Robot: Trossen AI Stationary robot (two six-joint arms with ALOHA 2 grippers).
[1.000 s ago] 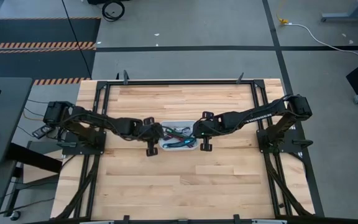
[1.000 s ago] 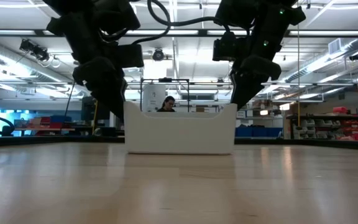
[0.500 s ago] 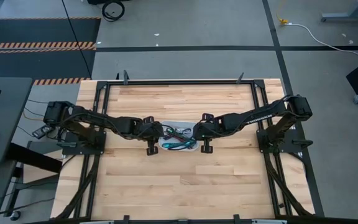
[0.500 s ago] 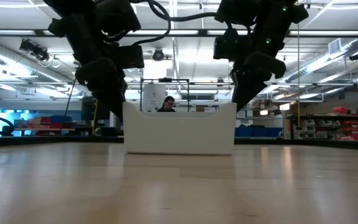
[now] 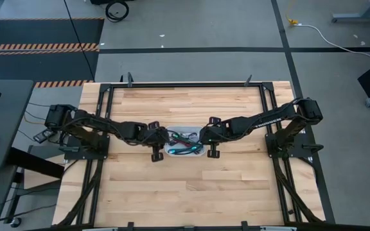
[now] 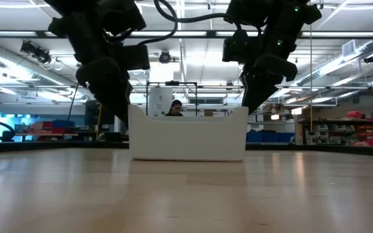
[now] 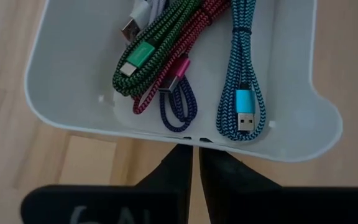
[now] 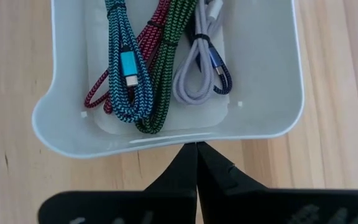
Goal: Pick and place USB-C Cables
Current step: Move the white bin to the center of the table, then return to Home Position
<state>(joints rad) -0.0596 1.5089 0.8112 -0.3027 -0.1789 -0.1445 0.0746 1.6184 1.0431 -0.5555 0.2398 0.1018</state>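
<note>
- My left gripper (image 7: 194, 163) is at the bottom middle of its own picture, pinched almost shut and holding nothing.
- My right gripper (image 8: 196, 155) is shut tight and empty too.
- The cables (image 7: 185, 56) lie in the white tray (image 5: 184, 142), mid-frame from above.

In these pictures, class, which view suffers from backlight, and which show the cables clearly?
Low view: bright ceiling lights leave both arms as dark silhouettes above the white tray. Both wrist views: evenly lit, the braided cables sharp. High view: cables tiny.
</note>
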